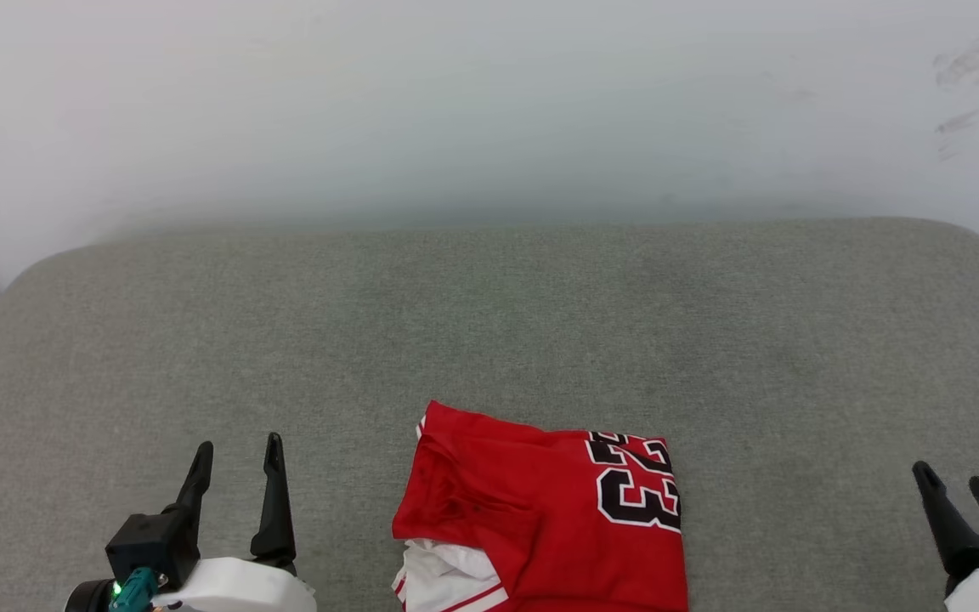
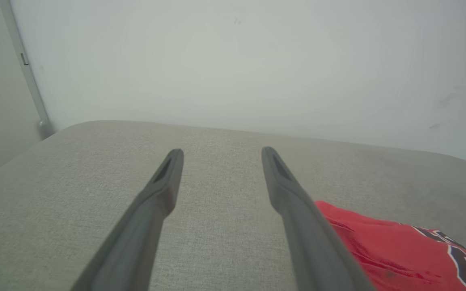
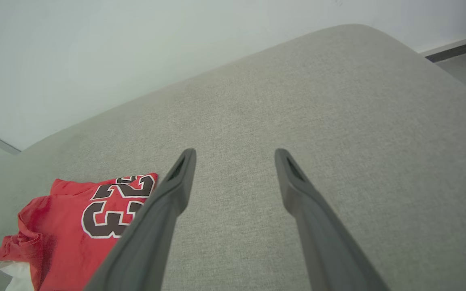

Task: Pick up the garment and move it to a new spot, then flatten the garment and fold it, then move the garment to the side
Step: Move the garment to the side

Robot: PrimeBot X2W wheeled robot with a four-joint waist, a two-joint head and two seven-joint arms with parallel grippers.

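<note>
The garment [image 1: 540,510], a red shirt with black white-outlined numerals and a white sleeve showing at its lower left, lies folded into a rough rectangle at the front middle of the grey cushion [image 1: 489,323]. My left gripper [image 1: 239,446] stands open to the left of it, nothing between its fingers. At the lower right my right gripper [image 1: 953,480] is open too, well clear of the cloth. The left wrist view shows the garment [image 2: 399,250] beside the right finger of the left gripper [image 2: 221,152]. In the right wrist view the garment [image 3: 75,218] lies left of the open right gripper [image 3: 235,152].
A pale wall [image 1: 489,102] rises behind the cushion's far edge. The cushion's corners are rounded, and floor with a baseboard [image 3: 451,50] shows past its right corner. A grey upright strip [image 2: 26,76] runs down the wall at the left.
</note>
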